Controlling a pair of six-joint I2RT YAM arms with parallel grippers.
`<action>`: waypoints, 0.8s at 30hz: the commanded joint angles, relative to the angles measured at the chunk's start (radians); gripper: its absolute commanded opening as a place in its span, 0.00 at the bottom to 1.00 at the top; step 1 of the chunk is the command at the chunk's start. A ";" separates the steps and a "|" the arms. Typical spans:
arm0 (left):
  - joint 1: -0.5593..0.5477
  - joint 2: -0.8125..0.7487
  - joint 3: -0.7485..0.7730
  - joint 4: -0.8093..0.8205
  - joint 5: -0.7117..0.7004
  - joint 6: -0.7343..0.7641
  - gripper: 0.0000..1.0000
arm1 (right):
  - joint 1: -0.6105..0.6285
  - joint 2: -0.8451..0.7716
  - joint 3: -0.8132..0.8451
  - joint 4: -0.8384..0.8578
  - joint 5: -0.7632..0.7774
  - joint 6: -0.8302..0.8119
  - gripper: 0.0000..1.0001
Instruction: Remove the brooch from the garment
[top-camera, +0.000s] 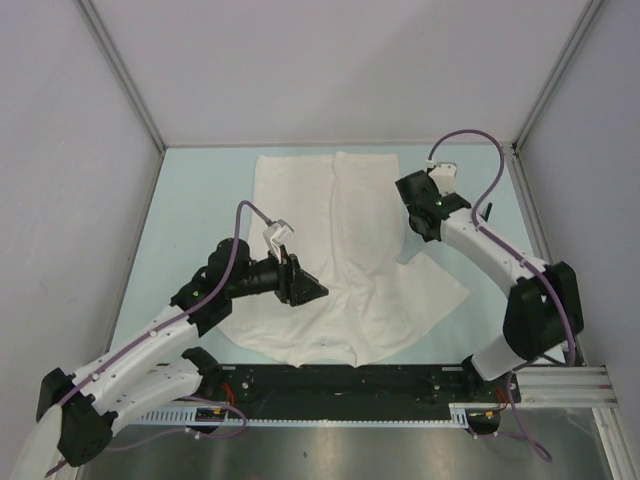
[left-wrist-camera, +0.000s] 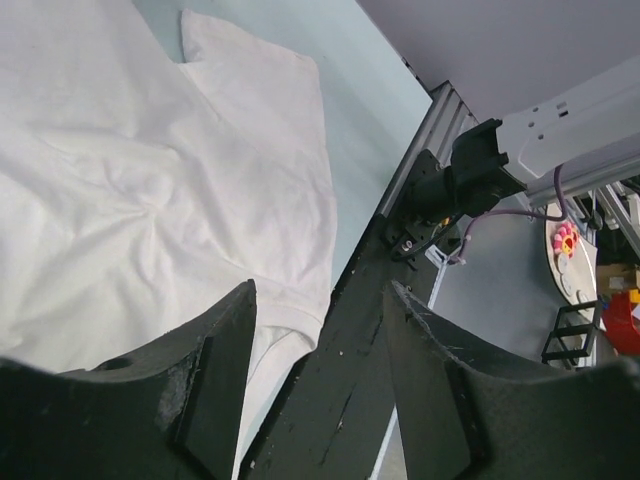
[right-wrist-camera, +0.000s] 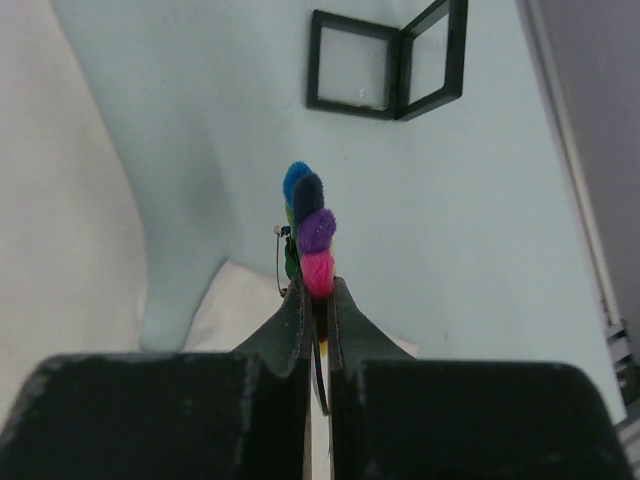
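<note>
The white T-shirt (top-camera: 340, 260) lies spread flat on the table, collar toward the near edge. It also shows in the left wrist view (left-wrist-camera: 130, 190) and in the right wrist view (right-wrist-camera: 60, 230). My right gripper (right-wrist-camera: 318, 290) is shut on the brooch (right-wrist-camera: 312, 235), held edge-on above the bare table beside the shirt, its blue, purple and pink petals sticking out past the fingertips, apart from the cloth. In the top view the right gripper (top-camera: 425, 205) hovers by the shirt's right edge. My left gripper (top-camera: 305, 288) is open and empty over the shirt's lower left part.
A small black-framed clear box (right-wrist-camera: 385, 65) stands on the table beyond the right gripper. Grey walls enclose the table on three sides. A black rail (top-camera: 350, 380) runs along the near edge.
</note>
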 joint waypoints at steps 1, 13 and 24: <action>0.006 -0.045 -0.009 -0.010 0.025 0.039 0.58 | -0.064 0.139 0.138 -0.016 0.146 -0.102 0.00; 0.006 -0.087 -0.010 -0.069 -0.003 0.086 0.58 | -0.158 0.472 0.316 -0.020 0.284 -0.185 0.00; 0.006 -0.087 -0.007 -0.074 -0.014 0.093 0.58 | -0.227 0.603 0.405 0.030 0.315 -0.273 0.02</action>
